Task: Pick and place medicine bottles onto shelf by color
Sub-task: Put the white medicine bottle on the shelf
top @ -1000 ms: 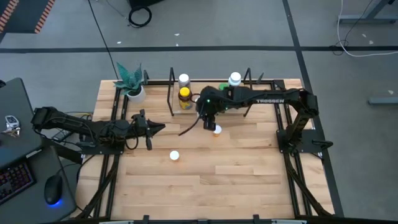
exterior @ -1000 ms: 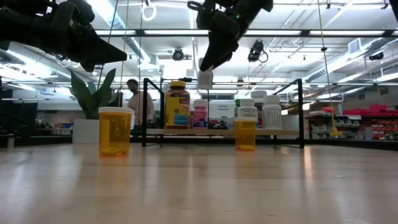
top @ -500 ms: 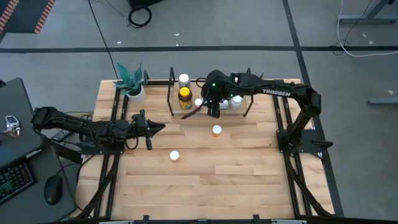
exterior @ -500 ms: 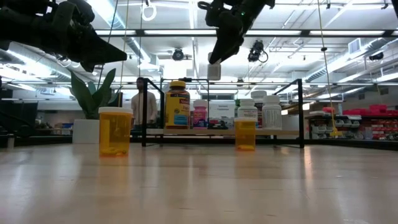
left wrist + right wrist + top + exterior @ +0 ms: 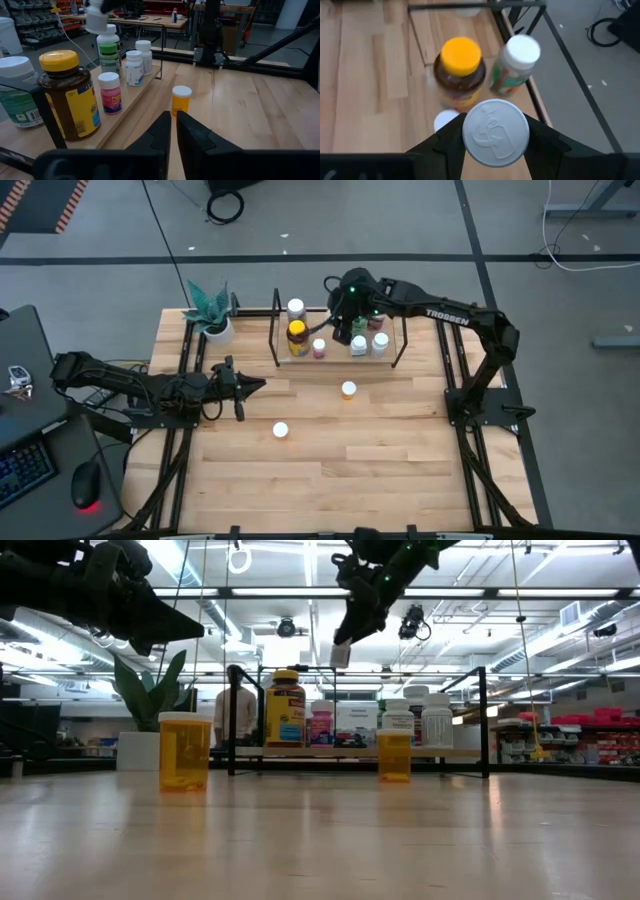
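Note:
My right gripper (image 5: 343, 328) is over the shelf (image 5: 392, 358), shut on a small white medicine bottle (image 5: 340, 655). On the shelf stand the amber bottle with a yellow lid (image 5: 297, 334), a white-capped bottle behind it (image 5: 295, 308), a pink one (image 5: 319, 347) and two white ones (image 5: 359, 346) (image 5: 379, 342). A green-labelled bottle (image 5: 108, 56) also stands there. Two orange bottles with white caps stand on the table (image 5: 348, 390) (image 5: 281, 430). My left gripper (image 5: 252, 387) waits shut near the table's left side. My right gripper pinches the white bottle between its two fingers just below the white cap (image 5: 495, 131), one finger (image 5: 449, 141) on each side. The fingers come from above, pointing down. The bottle hangs below them (image 5: 340, 655), lifted clear above the shelf, roughly upright.
A white pot with a green plant (image 5: 212, 320) stands at the far left corner beside the shelf. Black rails (image 5: 184, 430) run along both table sides. Bare wood lies toward the near edge (image 5: 380, 480). A person (image 5: 233, 710) stands in the room beyond.
My right gripper has carried the white bottle from above the orange bottle on the table toward the far edge, until it is over the shelf, staying shut on it and well above the table. Beyond the table, the person has stepped sideways.

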